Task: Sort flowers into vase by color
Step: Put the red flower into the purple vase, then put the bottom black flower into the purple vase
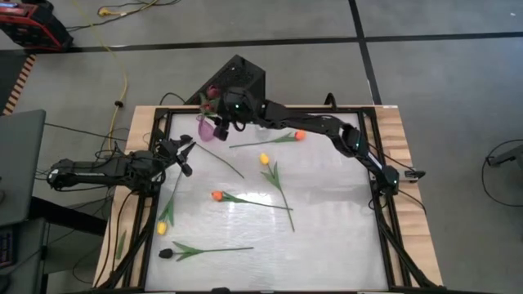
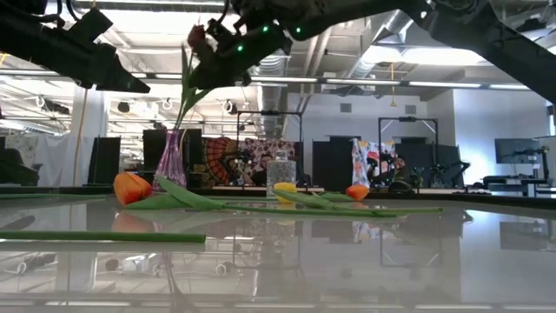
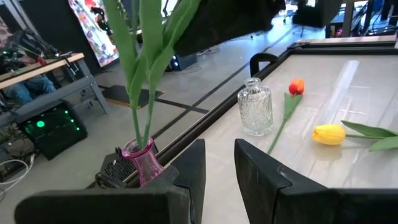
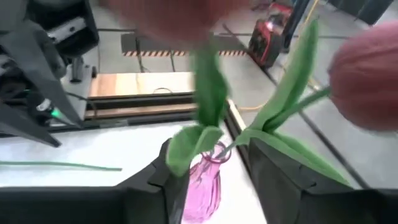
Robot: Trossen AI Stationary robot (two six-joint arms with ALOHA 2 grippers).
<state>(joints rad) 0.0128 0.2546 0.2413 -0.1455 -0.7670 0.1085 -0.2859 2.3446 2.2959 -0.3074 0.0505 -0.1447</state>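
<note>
A pink glass vase [image 4: 205,186] stands at the table's far left [image 1: 206,129]. It holds two tulips with dark red heads [image 2: 198,36], stems down in its neck. My right gripper [image 4: 210,152] hangs open just above the vase, one finger on either side of the stems and leaves. Two orange flowers [image 1: 300,135] [image 1: 216,196], two yellow ones [image 1: 264,158] [image 1: 161,229], a dark one [image 1: 165,253] and one whose head is hidden lie flat on the table. At the left edge my left gripper [image 3: 219,155] waits, its fingers a little apart with nothing between them.
A clear glass vase [image 3: 255,109] stands near the pink one at the far edge. A black frame rail [image 1: 384,204] runs round the table. A black box [image 1: 241,73] sits beyond the far edge. There is bare table at the near right [image 1: 343,245].
</note>
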